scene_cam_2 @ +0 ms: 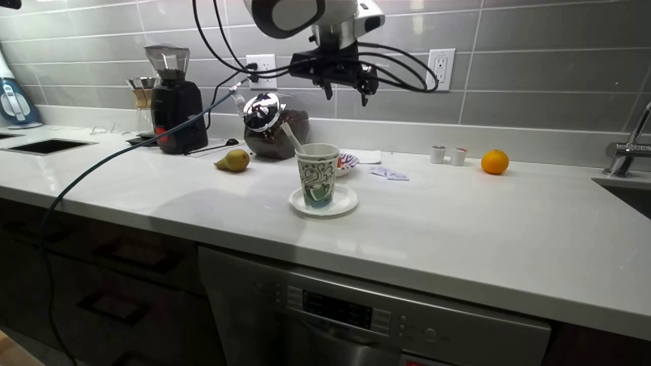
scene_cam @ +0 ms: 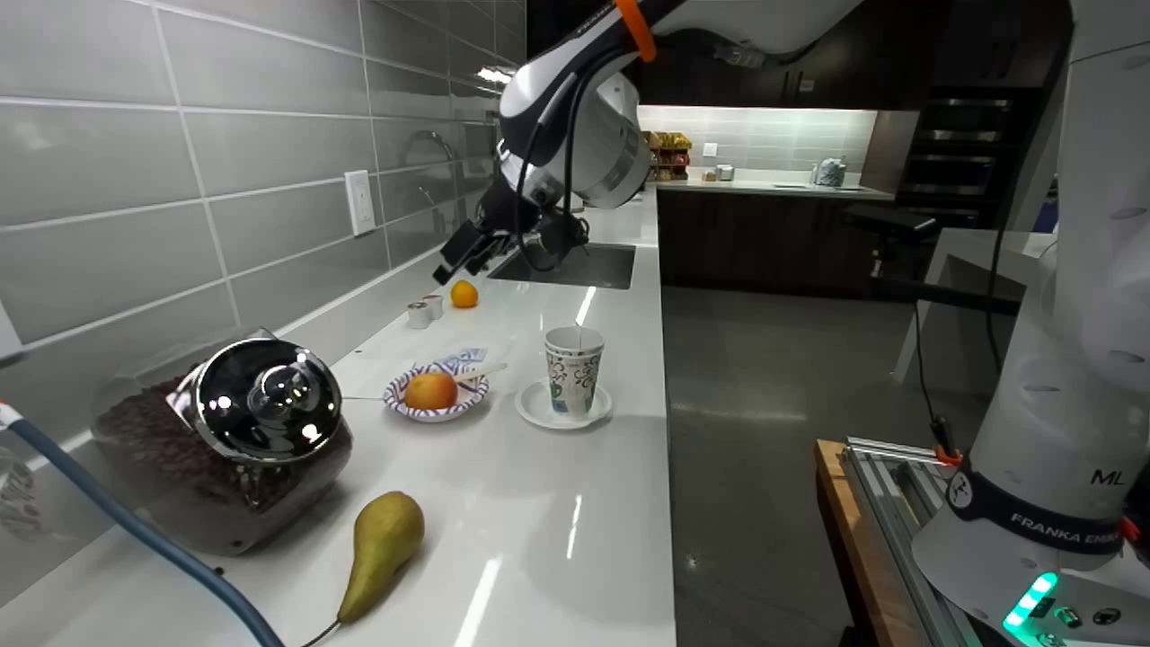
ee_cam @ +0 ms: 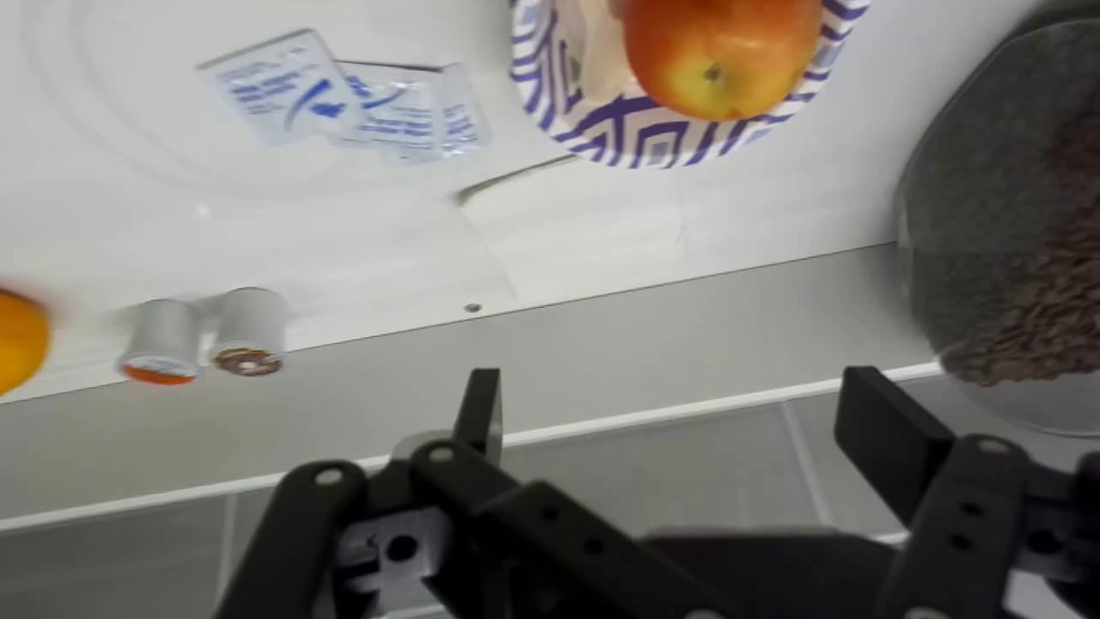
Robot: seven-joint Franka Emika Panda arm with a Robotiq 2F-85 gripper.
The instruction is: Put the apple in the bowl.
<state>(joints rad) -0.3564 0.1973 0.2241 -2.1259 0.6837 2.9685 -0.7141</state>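
Observation:
The apple (scene_cam: 430,391), small, round and orange-red, lies in the white bowl (scene_cam: 436,415) with the dark blue pattern on the counter. In the wrist view the apple (ee_cam: 722,56) rests inside the bowl (ee_cam: 657,146), both cut off by the top edge. In an exterior view the bowl (scene_cam_2: 348,161) is mostly hidden behind the cup, and only a sliver of red shows. My gripper (ee_cam: 675,387) is open with nothing between its fingers. It hangs high above the counter near the tiled wall, apart from the apple and bowl; it also shows in an exterior view (scene_cam_2: 346,96).
Patterned cups (scene_cam: 573,373) stand on a white saucer (scene_cam: 539,415) beside the bowl. A pear (scene_cam: 384,548), a tilted jar (scene_cam: 225,449), an orange fruit (scene_cam: 464,294), small pods (scene_cam: 419,314) and paper packets (ee_cam: 344,99) lie around. The sink (scene_cam: 575,266) is farther along.

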